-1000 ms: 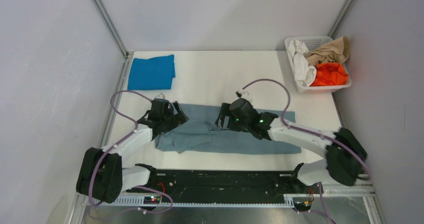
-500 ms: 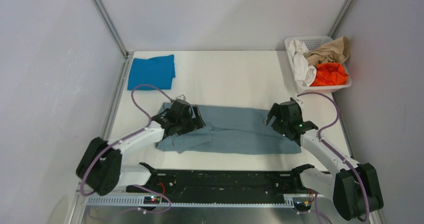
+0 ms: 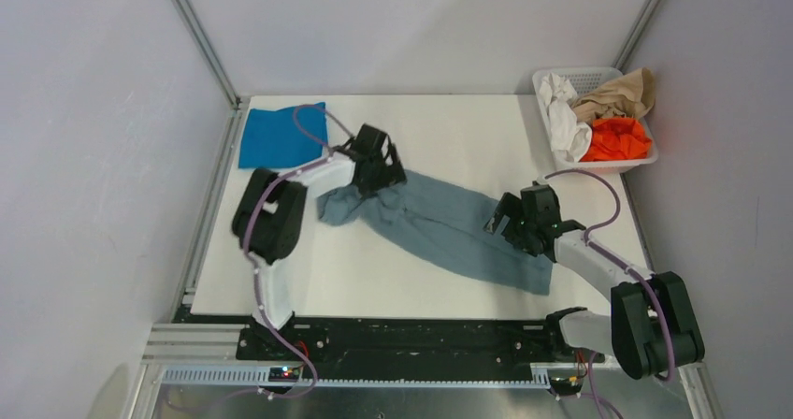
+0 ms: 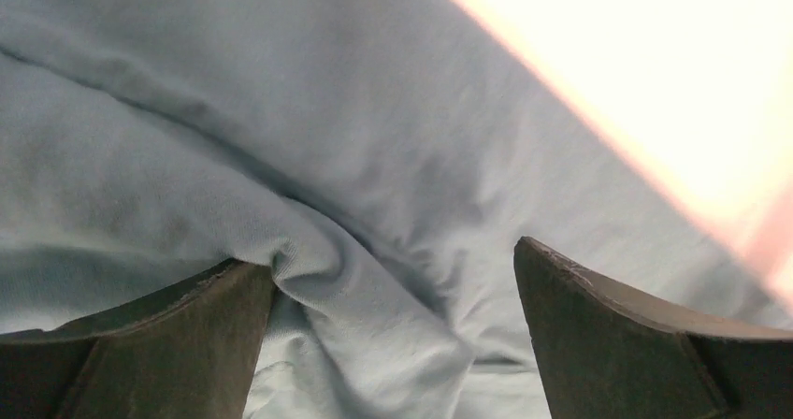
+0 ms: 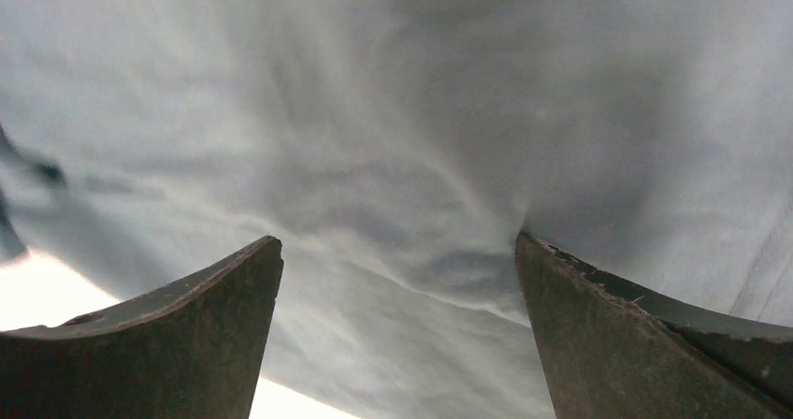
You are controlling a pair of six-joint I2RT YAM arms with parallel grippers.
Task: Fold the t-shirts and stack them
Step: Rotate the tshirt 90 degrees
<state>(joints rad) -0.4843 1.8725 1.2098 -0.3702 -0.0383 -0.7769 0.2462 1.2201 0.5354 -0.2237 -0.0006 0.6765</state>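
Observation:
The large dusty grey-blue t-shirt (image 3: pixel 439 232) lies folded in a long band, slanting from the far left to the near right of the table. My left gripper (image 3: pixel 382 174) is open and presses on its far left end; in the left wrist view (image 4: pixel 395 255) a bunched fold of cloth (image 4: pixel 374 325) sits between the spread fingers, against the left one. My right gripper (image 3: pixel 510 223) is open and presses on the near right part; the right wrist view (image 5: pixel 399 238) shows smooth cloth (image 5: pixel 393 138) between the wide fingers. The brighter blue t-shirt (image 3: pixel 281 136) lies folded at the far left corner.
A white basket (image 3: pixel 547 87) with white, tan and orange cloths stands at the far right corner. Bare white table (image 3: pixel 449 138) shows between the two shirts and the basket. Metal frame posts rise at both far corners.
My left gripper has moved far and to the right, and the shirt's left end went with it, so the band turned from level to slanted. My right gripper stayed near the right end.

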